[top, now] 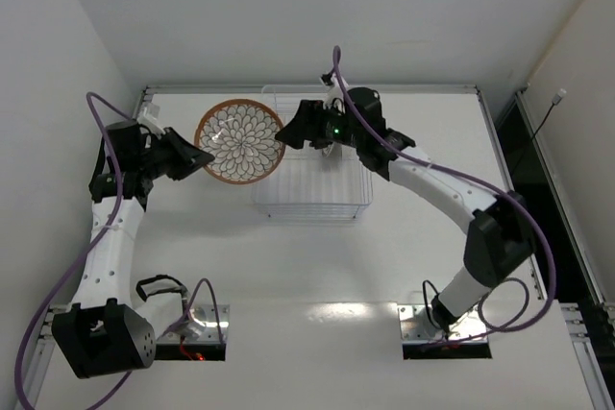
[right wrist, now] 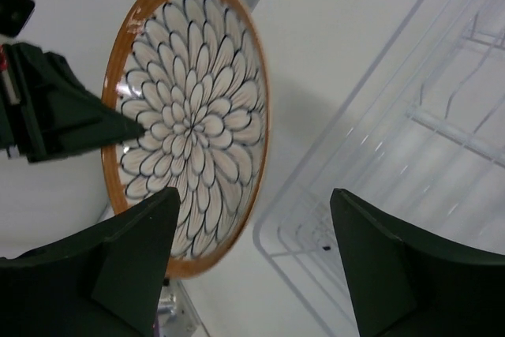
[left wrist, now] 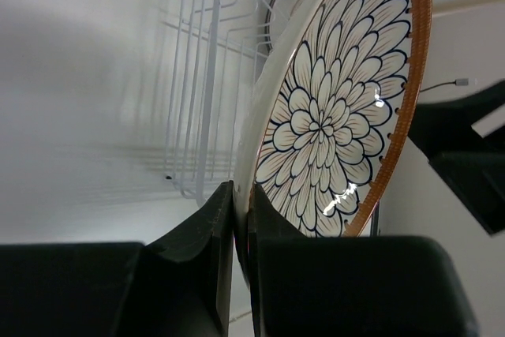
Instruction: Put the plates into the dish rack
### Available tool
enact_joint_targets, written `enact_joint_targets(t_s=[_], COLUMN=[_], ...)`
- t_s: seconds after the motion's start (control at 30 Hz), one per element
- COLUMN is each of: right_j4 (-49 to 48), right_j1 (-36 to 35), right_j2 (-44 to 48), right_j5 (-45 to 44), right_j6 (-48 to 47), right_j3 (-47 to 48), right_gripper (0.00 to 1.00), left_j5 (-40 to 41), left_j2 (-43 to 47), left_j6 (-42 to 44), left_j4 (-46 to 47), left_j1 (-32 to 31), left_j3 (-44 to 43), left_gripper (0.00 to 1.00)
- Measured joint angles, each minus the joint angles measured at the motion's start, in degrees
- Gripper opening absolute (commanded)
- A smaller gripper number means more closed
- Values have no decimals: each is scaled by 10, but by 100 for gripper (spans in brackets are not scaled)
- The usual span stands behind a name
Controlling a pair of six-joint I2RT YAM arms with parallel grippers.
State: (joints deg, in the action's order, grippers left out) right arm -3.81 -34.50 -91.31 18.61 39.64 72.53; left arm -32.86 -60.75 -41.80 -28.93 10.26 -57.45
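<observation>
A round plate (top: 240, 141) with a brown rim and a white petal pattern hangs face up above the table, just left of the dish rack (top: 312, 201). My left gripper (top: 204, 158) is shut on its left rim. In the left wrist view both fingers pinch the edge of the plate (left wrist: 331, 108) at the left gripper (left wrist: 241, 211). My right gripper (top: 288, 132) stands open close to the plate's right rim. In the right wrist view the plate (right wrist: 189, 116) faces me, with its lower right rim ahead of the right gripper (right wrist: 256, 191), whose fingers do not touch it.
The dish rack (right wrist: 394, 155), a clear wire basket with upright prongs, sits at the back middle of the white table. Its wires (left wrist: 205, 76) stand right behind the held plate. White walls close in the left side and the back.
</observation>
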Motion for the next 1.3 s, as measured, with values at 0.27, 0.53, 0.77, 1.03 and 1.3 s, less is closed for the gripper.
enact_joint_targets(t_s=[0.27, 0.53, 0.77, 1.03, 1.3], right_j4=[-27, -36, -29, -26, -2], right_j1=[27, 23, 24, 20, 18], right_j2=[-120, -129, -130, -141, -145], right_j5=[61, 87, 89, 89, 78], right_j6=[52, 69, 69, 70, 65], right_j3=[48, 53, 75, 92, 94], right_gripper=[38, 31, 31, 8, 0], left_j5=[-9, -5, -15, -24, -25], left_j2=[0, 0, 0, -4, -16], left_j6=[30, 47, 50, 51, 48], left_j4=[-17, -31, -30, -30, -23], left_j1=[0, 2, 2, -17, -26], left_j3=[0, -5, -10, -10, -21], left_gripper=[0, 0, 0, 0, 49])
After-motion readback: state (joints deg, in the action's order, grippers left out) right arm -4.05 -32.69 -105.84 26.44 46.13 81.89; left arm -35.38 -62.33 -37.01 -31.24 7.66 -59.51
